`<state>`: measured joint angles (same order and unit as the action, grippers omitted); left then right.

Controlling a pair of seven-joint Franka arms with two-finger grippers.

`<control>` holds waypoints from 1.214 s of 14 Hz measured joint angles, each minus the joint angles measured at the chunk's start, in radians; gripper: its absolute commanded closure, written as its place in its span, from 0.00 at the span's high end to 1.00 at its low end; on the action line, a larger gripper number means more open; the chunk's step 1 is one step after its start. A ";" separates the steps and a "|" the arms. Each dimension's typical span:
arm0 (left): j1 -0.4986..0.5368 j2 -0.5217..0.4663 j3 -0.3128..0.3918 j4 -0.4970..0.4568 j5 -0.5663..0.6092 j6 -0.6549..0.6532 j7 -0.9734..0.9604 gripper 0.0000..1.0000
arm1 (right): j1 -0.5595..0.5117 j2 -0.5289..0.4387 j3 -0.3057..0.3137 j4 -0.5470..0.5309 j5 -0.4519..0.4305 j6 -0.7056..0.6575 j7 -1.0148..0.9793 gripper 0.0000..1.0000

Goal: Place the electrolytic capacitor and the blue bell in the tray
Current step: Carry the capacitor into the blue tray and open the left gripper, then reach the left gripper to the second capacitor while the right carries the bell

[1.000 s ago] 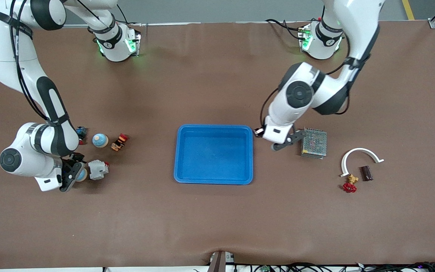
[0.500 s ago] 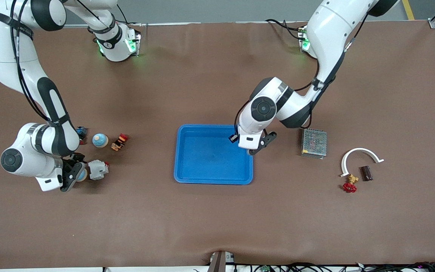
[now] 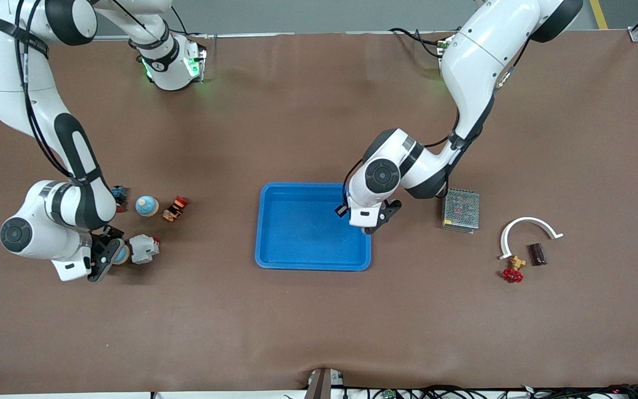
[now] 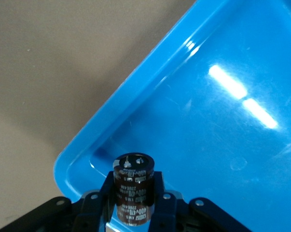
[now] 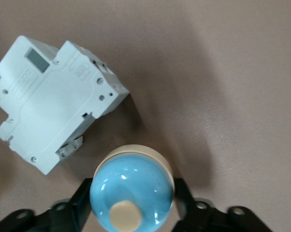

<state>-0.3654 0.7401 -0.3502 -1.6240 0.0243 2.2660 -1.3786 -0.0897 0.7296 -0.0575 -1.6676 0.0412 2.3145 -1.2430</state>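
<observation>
Capacitor over tray; bell gripped

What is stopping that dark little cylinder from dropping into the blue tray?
The left gripper's closed fingers. The left gripper holds the capacitor over a corner of the tray, and only bare tray floor shows below it.

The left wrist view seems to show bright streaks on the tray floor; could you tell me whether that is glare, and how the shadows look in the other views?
Left wrist view: two white glare streaks on the glossy tray, by the held electrolytic capacitor. Right wrist view: the blue bell carries small highlights and throws a soft shadow on the mat. Front view: even light, faint shadows.
</observation>
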 measured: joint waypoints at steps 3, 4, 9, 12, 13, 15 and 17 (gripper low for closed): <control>0.000 0.022 0.001 0.000 0.000 0.030 -0.020 1.00 | 0.000 0.000 0.000 0.000 0.005 0.000 0.000 0.43; 0.000 0.026 0.001 0.000 0.000 0.035 -0.021 1.00 | 0.000 0.000 0.000 0.000 0.012 0.000 0.000 0.43; 0.004 0.014 0.010 0.031 0.006 0.041 -0.022 1.00 | 0.000 0.000 0.002 0.005 0.022 -0.002 0.001 0.42; 0.020 -0.042 0.037 0.045 0.073 0.019 -0.022 1.00 | 0.000 0.000 0.006 0.066 0.023 -0.073 0.002 0.42; 0.036 -0.067 0.041 0.047 0.096 0.001 -0.022 1.00 | 0.000 -0.001 0.006 0.100 0.023 -0.112 0.004 0.40; 0.087 -0.120 0.043 0.047 0.127 -0.046 0.016 1.00 | 0.001 -0.007 0.008 0.168 0.024 -0.193 0.036 0.40; 0.150 -0.162 0.044 0.047 0.130 -0.099 0.113 1.00 | 0.008 -0.020 0.012 0.226 0.024 -0.292 0.115 0.40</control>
<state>-0.2156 0.5781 -0.3060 -1.5767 0.1539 2.1668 -1.2660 -0.0814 0.7092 -0.0452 -1.4417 0.0655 2.0223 -1.1277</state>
